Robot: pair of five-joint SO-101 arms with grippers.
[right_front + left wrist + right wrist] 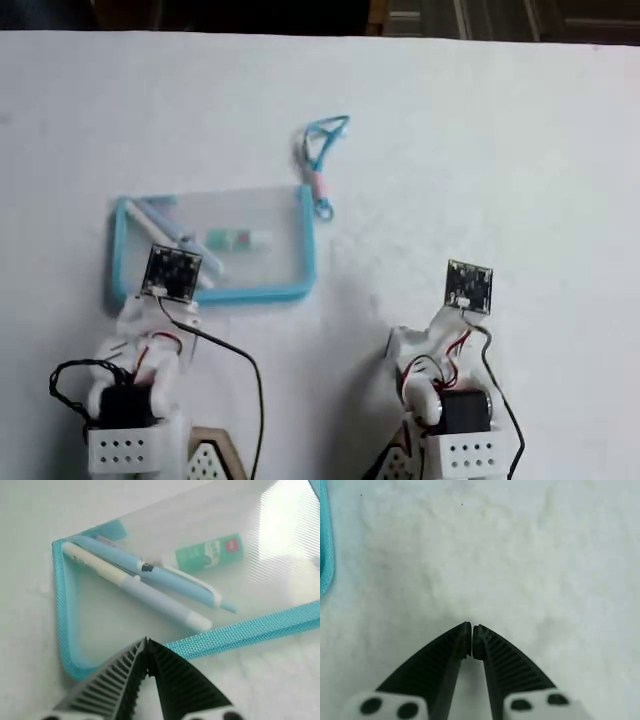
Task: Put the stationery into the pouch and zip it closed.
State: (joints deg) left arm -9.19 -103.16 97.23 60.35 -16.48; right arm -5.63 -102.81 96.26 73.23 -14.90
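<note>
Left pincer (147, 642) and right pincer (471, 629) clenched, empty; clear blue-edged pouch (250, 629) holds two pens (165, 576), green-labelled tube (210, 553).

Seemingly a robot lab bench: left arm (130, 395) and right arm (440, 395) at a white-covered table (500, 150).

A white cover (480, 150) lies over the whole tabletop. It looks soft and a little bumpy. Past the far edge the room is dark. A brown wooden piece (377, 15) and a grey thing (425, 18) stand there.
</note>
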